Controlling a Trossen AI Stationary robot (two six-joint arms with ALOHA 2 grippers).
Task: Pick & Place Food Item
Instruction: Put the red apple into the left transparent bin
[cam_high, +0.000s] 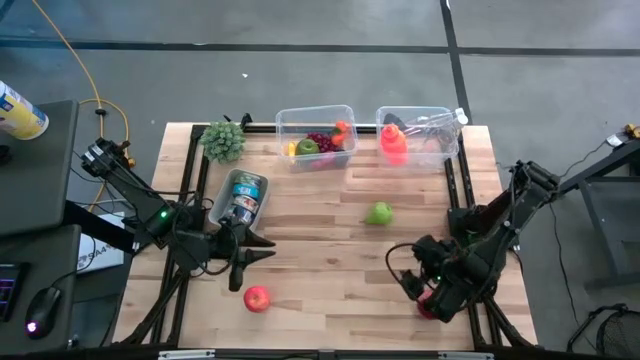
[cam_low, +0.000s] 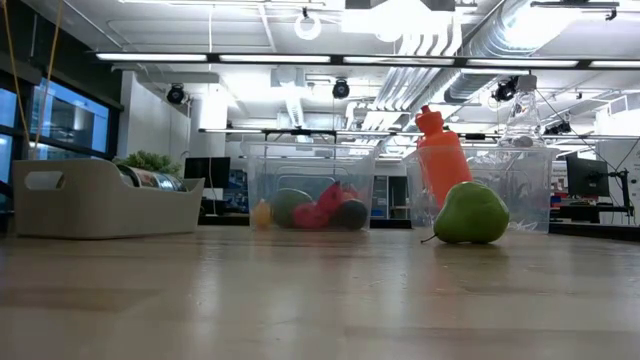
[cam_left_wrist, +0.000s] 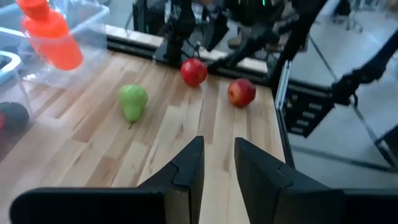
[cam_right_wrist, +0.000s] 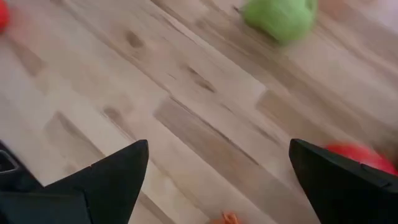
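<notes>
The round red apple (cam_high: 428, 306) lies at the desk's front right corner, right by the right gripper (cam_right_wrist: 217, 149), and I judge it to be the food item in hand. The right gripper's jaws are spread wide and hang well above bare wood; in the right wrist view the apple's red curve shows just outside one jaw, not between the two. The left wrist view shows a second red apple (cam_left_wrist: 194, 71) close beside it, near the right arm's base.

To do this step well, the right gripper should shift sideways until the apple sits centred between the jaws, then go down so the jaws meet the fruit at its widest part. A round, smooth apple will roll if one jaw touches first, so both should close together. Its neighbour is close enough to be knocked, so the approach is safer from the open side.

The clear plastic tub of mixed fruit (cam_high: 315, 135) at the far edge looks the likely goal. A green pear (cam_high: 379, 213) lies mid-desk between apple and tub, so the carry should pass above it.

The left gripper (cam_left_wrist: 217, 143) waits near the left edge, jaws slightly apart, holding nothing, with a third red apple (cam_high: 257, 298) nearby.
</notes>
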